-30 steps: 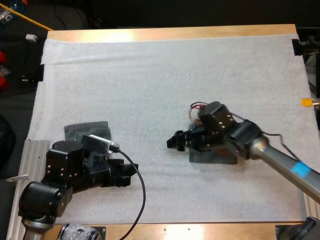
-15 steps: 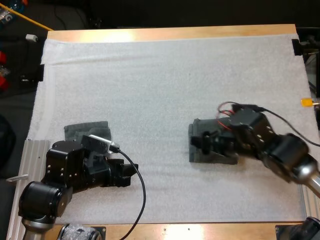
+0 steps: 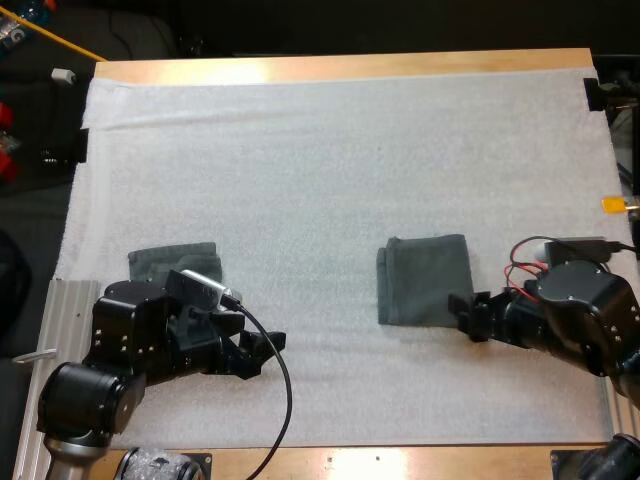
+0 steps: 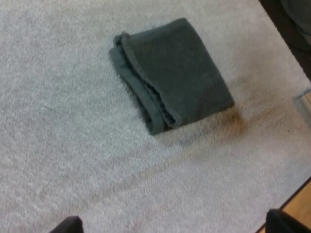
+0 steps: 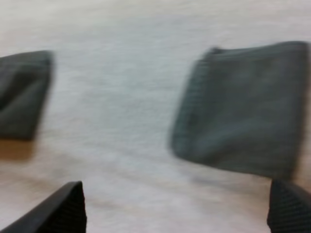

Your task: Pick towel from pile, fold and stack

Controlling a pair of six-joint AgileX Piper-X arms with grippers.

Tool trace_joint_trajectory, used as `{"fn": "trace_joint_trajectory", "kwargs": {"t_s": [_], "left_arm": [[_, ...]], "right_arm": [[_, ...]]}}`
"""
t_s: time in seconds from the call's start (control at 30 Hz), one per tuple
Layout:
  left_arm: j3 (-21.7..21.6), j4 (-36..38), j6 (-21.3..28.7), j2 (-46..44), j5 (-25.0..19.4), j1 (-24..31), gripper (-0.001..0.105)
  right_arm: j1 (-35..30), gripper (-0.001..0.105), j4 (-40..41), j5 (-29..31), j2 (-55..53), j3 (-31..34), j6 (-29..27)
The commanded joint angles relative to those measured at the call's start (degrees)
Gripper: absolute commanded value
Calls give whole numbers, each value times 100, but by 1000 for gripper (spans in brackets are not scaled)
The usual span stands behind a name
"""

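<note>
the folded towel [image 3: 425, 280] lies flat on the white mat [image 3: 300, 150], right of the middle. my right gripper [image 3: 468, 318] is just beside its near right corner, fingers spread and clear of the cloth. a second towel [image 3: 172, 262], also folded, sits at the mat's left side, partly hidden by my left arm. my left gripper [image 3: 262, 348] is spread too, holding nothing, over bare mat. both towels are dark grey-green cloth with a short nap, folded into thick, roughly square pads with rounded corners. the nearer one shows stacked layers along the edge that faces the left arm. i judge it light, soft and limp, and not fragile or slippery. lifted by a single layer it would likely sag and fall open. the safer hold is a pinch through all the layers at once, taken at a closed fold or a corner, with one finger pressed into the mat to slide under. the mat looks fuzzy and slightly yielding, so the cloth may cling and drag on it.
</note>
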Motion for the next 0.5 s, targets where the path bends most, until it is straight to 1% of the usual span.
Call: {"fn": "trace_joint_trajectory", "kwargs": {"t_s": [0.0,0.1,0.17,0.2,0.33,0.4,0.47], "left_arm": [[-10,-139,-45,65,44,2,71],[-10,-428,-214,323,136,-22,71],[-10,-710,-428,626,192,-132,71],[-10,-786,-442,685,196,-184,71],[-10,-1365,-814,1355,170,-697,71],[-10,-1728,-1076,1708,58,-986,71],[-10,-2260,-1373,2202,-103,-1329,71]], "right_arm": [[-1,74,134,169,-9,-32,-67],[-1,74,194,181,2,-21,-94],[-1,74,193,181,2,-21,-195],[-1,74,193,181,2,-21,-216],[-1,74,193,181,2,-21,-325],[-1,74,221,181,2,-21,-343],[-1,74,281,181,2,-21,-395]]}}
